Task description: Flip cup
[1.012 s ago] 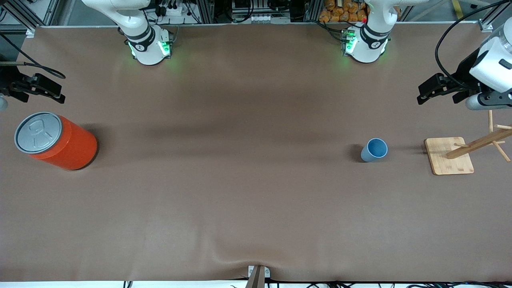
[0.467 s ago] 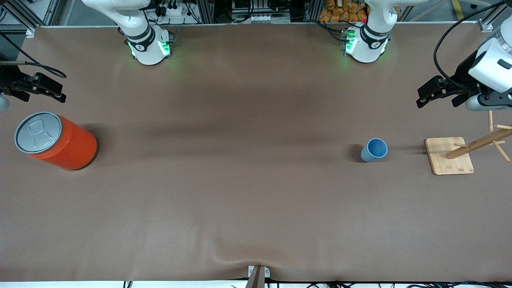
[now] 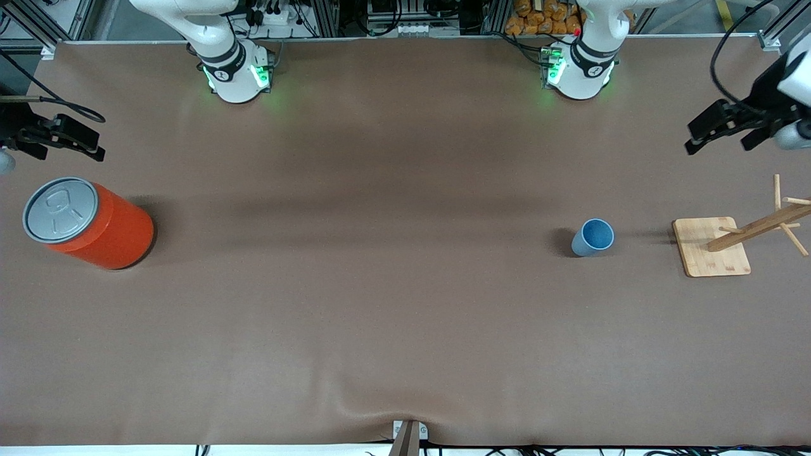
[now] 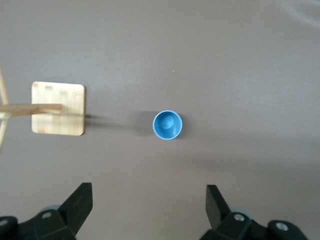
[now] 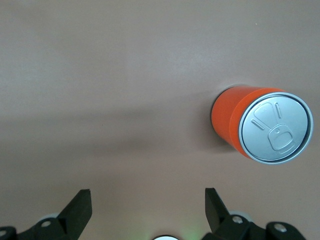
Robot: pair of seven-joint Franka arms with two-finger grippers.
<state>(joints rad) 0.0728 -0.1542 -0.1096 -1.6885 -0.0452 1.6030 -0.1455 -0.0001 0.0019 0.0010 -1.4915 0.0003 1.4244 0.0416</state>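
Note:
The small light-blue cup (image 3: pixel 593 237) stands upright on the brown table, mouth up, toward the left arm's end. In the left wrist view it (image 4: pixel 167 125) shows from above, with its darker blue inside. My left gripper (image 3: pixel 718 145) is open and empty, high over bare table at the left arm's end, well apart from the cup; its jaws (image 4: pixel 149 192) stand wide. My right gripper (image 3: pixel 66 155) is open and empty high over bare table at the right arm's end, with the orange canister off to one side; its jaws (image 5: pixel 148 197) stand wide.
A large orange-red canister (image 3: pixel 89 223) with a grey lid stands at the right arm's end and also shows in the right wrist view (image 5: pixel 260 130). A wooden peg rack on a square base (image 3: pixel 711 246) stands beside the cup, seen also in the left wrist view (image 4: pixel 57 108).
My left gripper has risen and drawn back toward the left arm's end and the robots' side. The right gripper, the cup and the canister have hardly moved.

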